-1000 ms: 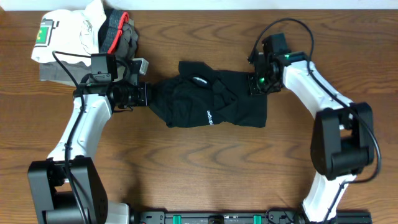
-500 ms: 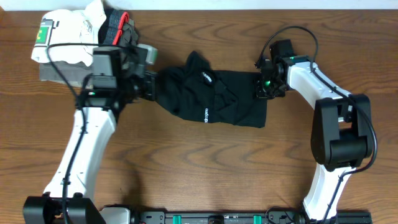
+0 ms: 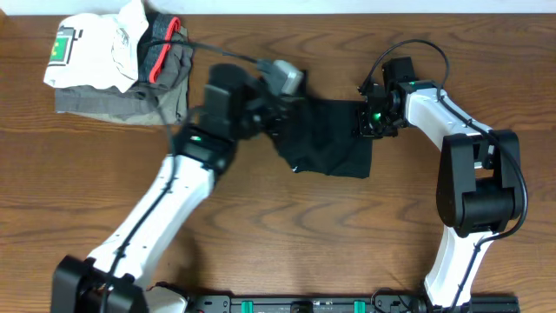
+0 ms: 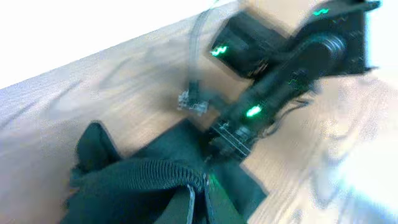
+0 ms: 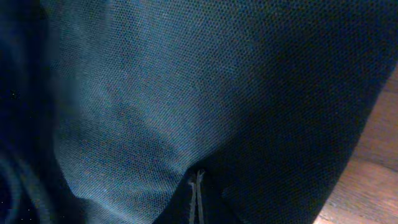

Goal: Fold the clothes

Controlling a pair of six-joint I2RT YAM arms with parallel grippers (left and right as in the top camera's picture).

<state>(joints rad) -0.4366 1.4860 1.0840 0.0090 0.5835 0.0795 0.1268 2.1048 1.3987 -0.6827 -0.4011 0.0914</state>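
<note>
The black garment lies bunched on the wooden table at upper centre. My left gripper is shut on the garment's left ribbed edge and holds it lifted over the garment's middle. In the left wrist view the jaws pinch the ribbed hem. My right gripper is shut on the garment's upper right corner, pressed low against the cloth. The right wrist view is filled with black fabric, with closed jaws at the bottom. The lettering and tag are hidden.
A pile of folded grey garments with red trim sits at the far left, with a white garment with a green patch on top. The right arm shows in the left wrist view.
My left gripper has swung right, from the garment's left end to above its middle, dragging the left part of the garment over itself. The right gripper has stayed at the upper right corner.
</note>
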